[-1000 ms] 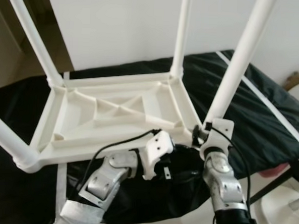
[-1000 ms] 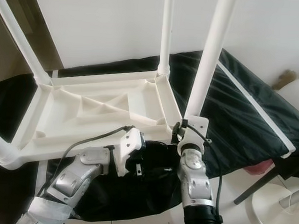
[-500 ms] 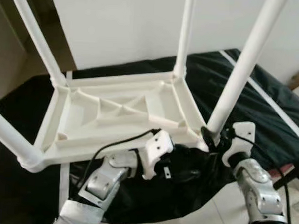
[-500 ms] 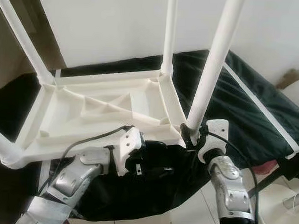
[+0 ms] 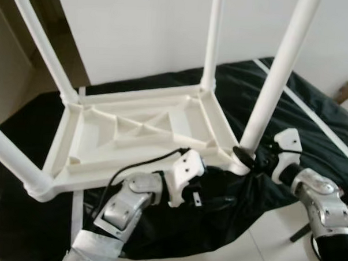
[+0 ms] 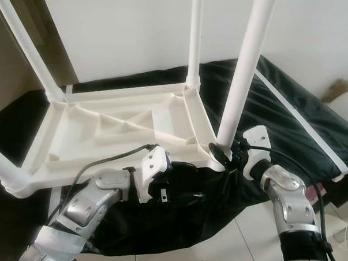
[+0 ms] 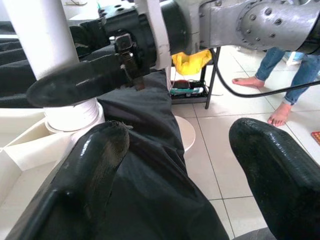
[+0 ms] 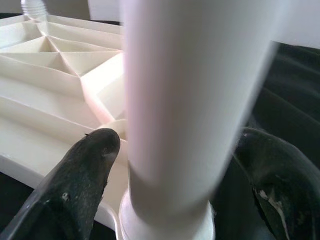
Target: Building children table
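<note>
The upturned white children's table (image 5: 139, 135) lies on a black cloth (image 5: 302, 113). The right gripper (image 8: 165, 170) straddles its near leg (image 5: 274, 83) at the base; whether it grips, I cannot tell. The left gripper (image 7: 175, 170) gapes empty beside it.

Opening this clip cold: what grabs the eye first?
An upside-down white children's table lies on a black cloth, its legs pointing up. The right end effector straddles the near right leg at its base, one finger on each side; whether they press on it cannot be told. The left end effector hangs open by the table's near edge, close to that corner.
</note>
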Robot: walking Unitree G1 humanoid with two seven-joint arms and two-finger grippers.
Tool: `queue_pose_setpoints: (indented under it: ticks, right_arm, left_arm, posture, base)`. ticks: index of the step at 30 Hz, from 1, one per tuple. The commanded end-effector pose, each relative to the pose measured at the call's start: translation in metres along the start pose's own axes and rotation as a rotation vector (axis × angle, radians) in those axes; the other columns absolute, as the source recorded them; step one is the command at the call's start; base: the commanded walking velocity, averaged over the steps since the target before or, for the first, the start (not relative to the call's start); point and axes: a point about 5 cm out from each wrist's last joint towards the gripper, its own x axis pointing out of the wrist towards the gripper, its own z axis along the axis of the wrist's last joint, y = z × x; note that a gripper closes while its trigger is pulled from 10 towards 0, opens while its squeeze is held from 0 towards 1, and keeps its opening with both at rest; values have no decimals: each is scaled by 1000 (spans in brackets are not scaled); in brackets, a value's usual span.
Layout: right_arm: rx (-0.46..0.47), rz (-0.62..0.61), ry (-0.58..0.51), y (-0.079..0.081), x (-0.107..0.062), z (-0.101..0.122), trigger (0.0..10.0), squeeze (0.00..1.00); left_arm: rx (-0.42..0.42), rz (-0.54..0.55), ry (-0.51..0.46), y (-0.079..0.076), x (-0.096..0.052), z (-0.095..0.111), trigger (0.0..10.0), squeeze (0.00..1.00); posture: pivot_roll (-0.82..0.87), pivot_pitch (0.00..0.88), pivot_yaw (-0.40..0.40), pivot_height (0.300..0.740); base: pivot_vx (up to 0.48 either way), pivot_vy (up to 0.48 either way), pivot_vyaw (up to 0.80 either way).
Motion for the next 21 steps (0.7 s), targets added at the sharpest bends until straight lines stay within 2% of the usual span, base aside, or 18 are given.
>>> queue_pose_setpoints:
  ticks: [1, 7, 8, 10, 11, 21]
  right_arm:
    - [-15, 33, 35, 2, 4, -8, 10000, 0]
    - [-10, 47, 49, 2, 13, -14, 10000, 0]
    - [-10, 64, 48, 4, 17, -14, 6353, 0]
    - [-12, 70, 48, 4, 18, -15, 6353, 0]
    - [-12, 73, 45, 4, 19, -15, 0, 0]
    - [-19, 87, 51, 4, 15, -21, 0, 0]
  left_arm:
    - [-7, 3, 4, 1, 0, 0, 10000, 0]
    - [-3, 11, 5, 3, -1, 0, 10000, 0]
    - [-3, 12, 4, 3, -1, 1, 10000, 0]
    - [-2, 13, 4, 4, -1, 1, 10000, 0]
    - [-2, 13, 3, 4, -1, 1, 10000, 0]
    - [-2, 7, 5, 4, -1, 1, 10000, 0]
  posture:
    - [-102, 0, 67, 740]
    - [-95, 0, 66, 740]
    - [-94, 0, 67, 740]
    - [-94, 0, 67, 740]
    - [-93, 0, 68, 740]
    - [-99, 0, 72, 740]
  base:
    - [0, 0, 0]
    - [0, 0, 0]
    - [0, 0, 0]
    - [0, 0, 0]
    - [0, 0, 0]
    - [0, 0, 0]
